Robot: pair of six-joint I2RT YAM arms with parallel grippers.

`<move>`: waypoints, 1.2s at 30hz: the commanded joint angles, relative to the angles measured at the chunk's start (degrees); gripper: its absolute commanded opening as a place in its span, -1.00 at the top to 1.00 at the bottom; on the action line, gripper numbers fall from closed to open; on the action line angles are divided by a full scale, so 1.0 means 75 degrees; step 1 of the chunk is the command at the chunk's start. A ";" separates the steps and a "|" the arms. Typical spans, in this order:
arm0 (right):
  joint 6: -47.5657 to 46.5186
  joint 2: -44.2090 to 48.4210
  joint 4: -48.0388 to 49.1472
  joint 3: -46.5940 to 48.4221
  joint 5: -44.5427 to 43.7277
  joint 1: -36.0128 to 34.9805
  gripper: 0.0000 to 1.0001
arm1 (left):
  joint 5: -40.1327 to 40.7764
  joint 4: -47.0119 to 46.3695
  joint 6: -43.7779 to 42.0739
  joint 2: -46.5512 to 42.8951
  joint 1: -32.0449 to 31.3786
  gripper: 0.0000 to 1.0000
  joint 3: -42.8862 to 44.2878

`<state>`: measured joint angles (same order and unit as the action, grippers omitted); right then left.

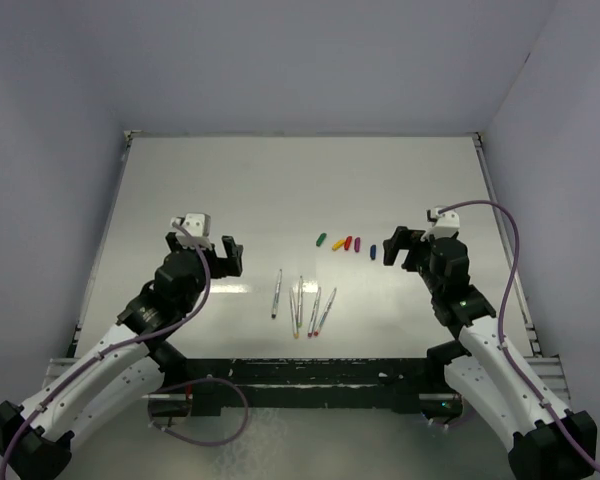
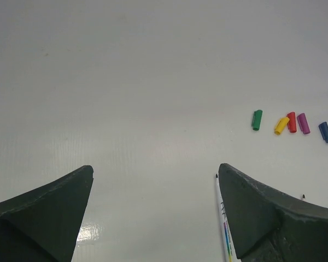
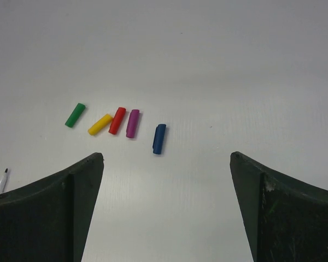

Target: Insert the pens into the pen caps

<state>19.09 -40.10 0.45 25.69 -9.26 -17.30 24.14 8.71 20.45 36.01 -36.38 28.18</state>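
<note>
Five pens lie side by side at the table's near middle, the leftmost pen (image 1: pixel 277 293) apart from the other pens (image 1: pixel 314 309). Five pen caps lie in a row beyond them: green (image 1: pixel 321 239), yellow (image 1: pixel 338 243), red (image 1: pixel 348 242), purple (image 1: pixel 357 244), blue (image 1: pixel 373 250). My left gripper (image 1: pixel 205 250) is open and empty, left of the pens; in the left wrist view (image 2: pixel 156 169) one pen (image 2: pixel 223 218) lies beside the right finger. My right gripper (image 1: pixel 405 248) is open and empty, right of the caps; in the right wrist view (image 3: pixel 167 155) the blue cap (image 3: pixel 159 138) lies just ahead.
The white table (image 1: pixel 280 180) is walled by grey panels, with raised rails along its left and right edges. A black bar (image 1: pixel 300 372) runs across the near edge between the arm bases. A pen tip (image 3: pixel 3 180) shows at the left edge of the right wrist view.
</note>
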 commanded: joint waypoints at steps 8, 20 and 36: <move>0.0056 0.0034 0.0129 0.0226 -0.0219 -0.0014 -1.00 | -0.0002 -0.0212 0.0033 -0.0174 0.0032 -0.98 -0.0011; 0.0484 0.0124 -0.0246 0.0213 -0.0378 -0.0014 -0.99 | -0.0982 -0.0345 -0.0213 0.0138 0.0029 -0.98 0.0140; 0.0765 0.0538 0.0266 -0.0266 -0.0670 -0.0014 -1.00 | -0.3118 -0.0139 0.0502 0.1809 -0.0417 -0.98 0.0782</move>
<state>23.59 -38.81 -1.41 25.32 -12.58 -17.30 3.79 8.71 20.99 49.04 -36.77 31.66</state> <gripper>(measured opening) 0.998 0.992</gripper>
